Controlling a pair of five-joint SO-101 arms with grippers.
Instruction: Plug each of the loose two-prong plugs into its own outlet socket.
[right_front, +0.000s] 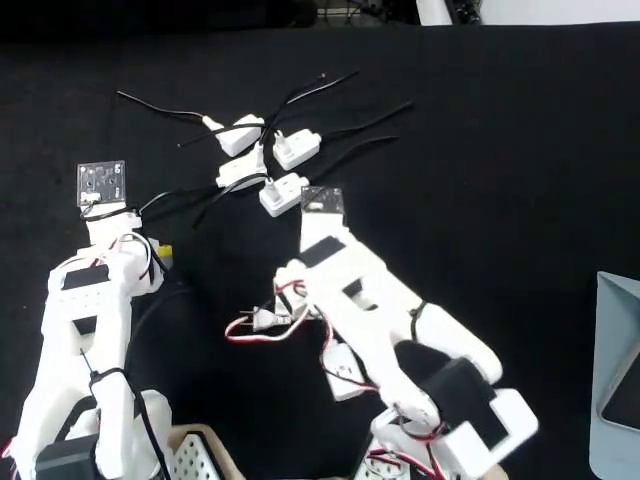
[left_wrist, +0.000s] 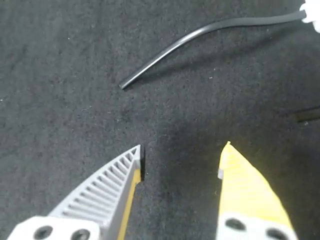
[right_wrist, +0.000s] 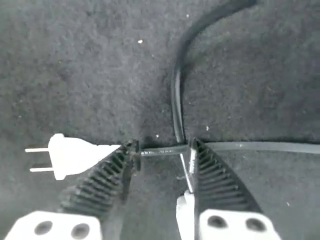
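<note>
Now hovering, right gripper (right_wrist: 162, 146) spread astride black cord (right_wrist: 176, 100).
Closing here, I'm risking pinching cord, leaving two-prong plug (right_wrist: 70, 155) dangling.

6 white corded plug or socket pieces (right_front: 283, 193), 2 arms (right_front: 360, 300)

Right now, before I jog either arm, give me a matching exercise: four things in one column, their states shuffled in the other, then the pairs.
1 left gripper
2 right gripper
3 white plug
4 black cable end

A lies flat, both prongs bare
B open, fingers either side of a black cord
C open over bare cloth
D lies free ahead of the left gripper

Pairs: 1-C, 2-B, 3-A, 4-D
</note>
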